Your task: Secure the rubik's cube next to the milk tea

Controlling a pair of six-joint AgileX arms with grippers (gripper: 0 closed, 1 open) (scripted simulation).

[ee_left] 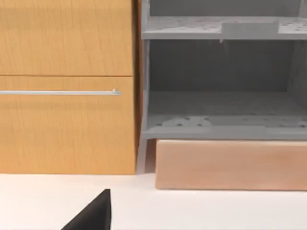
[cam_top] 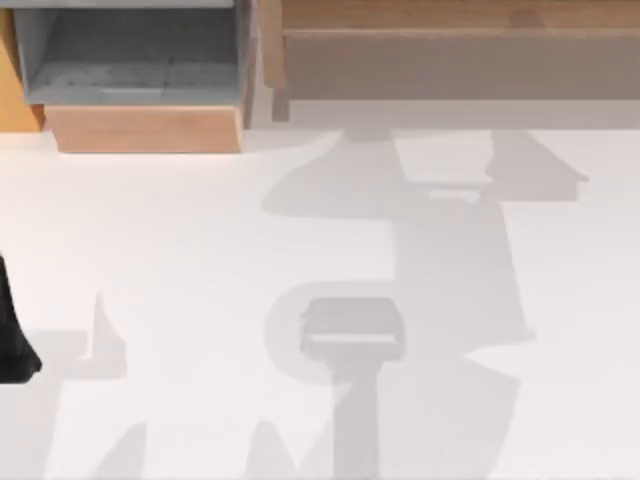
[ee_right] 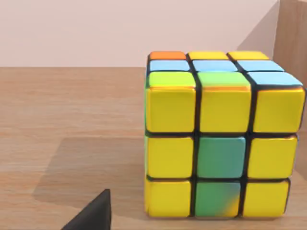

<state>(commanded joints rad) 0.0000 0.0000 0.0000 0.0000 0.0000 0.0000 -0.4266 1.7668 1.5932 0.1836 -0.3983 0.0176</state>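
Note:
The rubik's cube (ee_right: 218,136) stands on a wooden board (ee_right: 67,115), close in front of my right gripper (ee_right: 93,215), of which a black part shows near the cube's lower corner without touching it. The cube's near face is mostly yellow with two green squares. A wooden side wall (ee_right: 292,33) rises just beside it. The milk tea is out of view. My left gripper (ee_left: 93,215) hangs low over the white table, facing a cabinet and a grey shelf. A black piece of the left arm (cam_top: 12,340) sits at the table's left edge.
A grey open shelf unit (cam_top: 130,60) on a light wooden base (cam_top: 145,128) stands at the back left. A long wooden shelf (cam_top: 450,40) runs along the back right. An orange-wood cabinet with a metal bar handle (ee_left: 62,92) is beside the grey shelf. The white table (cam_top: 200,250) carries arm shadows.

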